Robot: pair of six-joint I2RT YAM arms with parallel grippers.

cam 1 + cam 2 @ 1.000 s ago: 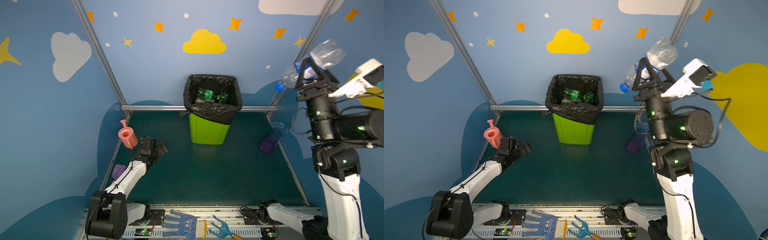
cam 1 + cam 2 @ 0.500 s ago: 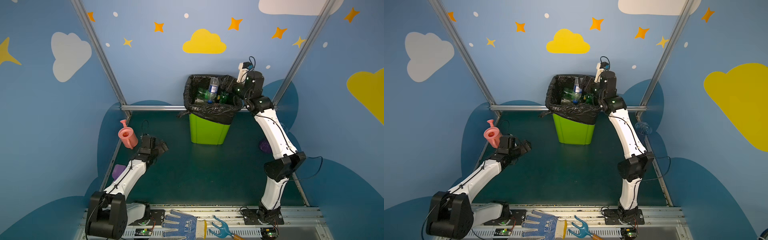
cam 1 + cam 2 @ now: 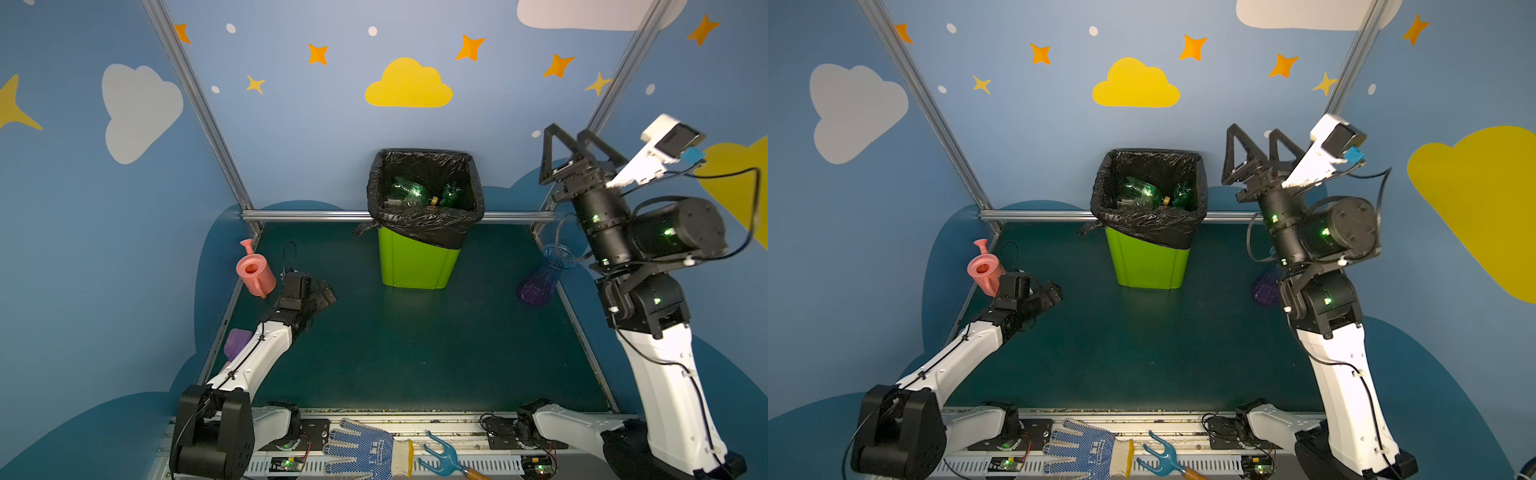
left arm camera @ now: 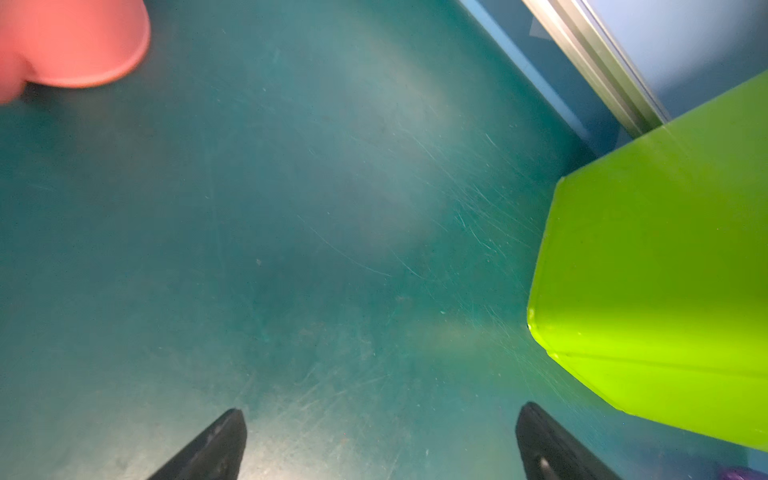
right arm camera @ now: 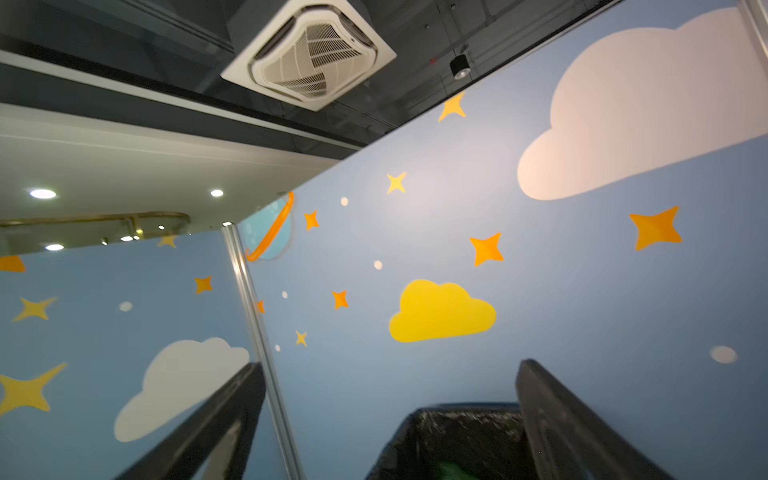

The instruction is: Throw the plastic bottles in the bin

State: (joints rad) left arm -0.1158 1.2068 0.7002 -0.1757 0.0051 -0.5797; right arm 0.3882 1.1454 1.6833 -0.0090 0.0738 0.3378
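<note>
Pointing upward, the right tool [image 3: 571, 143] stands high at about 2 o'clock of the bench [image 3: 415, 353]. Its jaws are spread wide with nothing between them, and the right wrist view shows both fingers bare against the painted wall. That height would suit letting things fall over a tall rim. The left tool [image 3: 322, 293] hovers low over the bench at 9 o'clock. Its jaws are also wide apart and grip nothing, so it is probably waiting out of the way.

The bin [image 3: 415, 262] stands at 12 o'clock against the back rail, within reach of both arms. The plastic bottles [image 3: 409, 195], green and clear, lie inside its black bag. No bottle shows on the bench, so the task looks finished or nearly so.

A pink watering can [image 3: 254, 270] sits at 10 o'clock, just beside the left tool. A purple vase [image 3: 544, 274] leans at 3 o'clock by the bench edge. Neither belongs in the bin.
</note>
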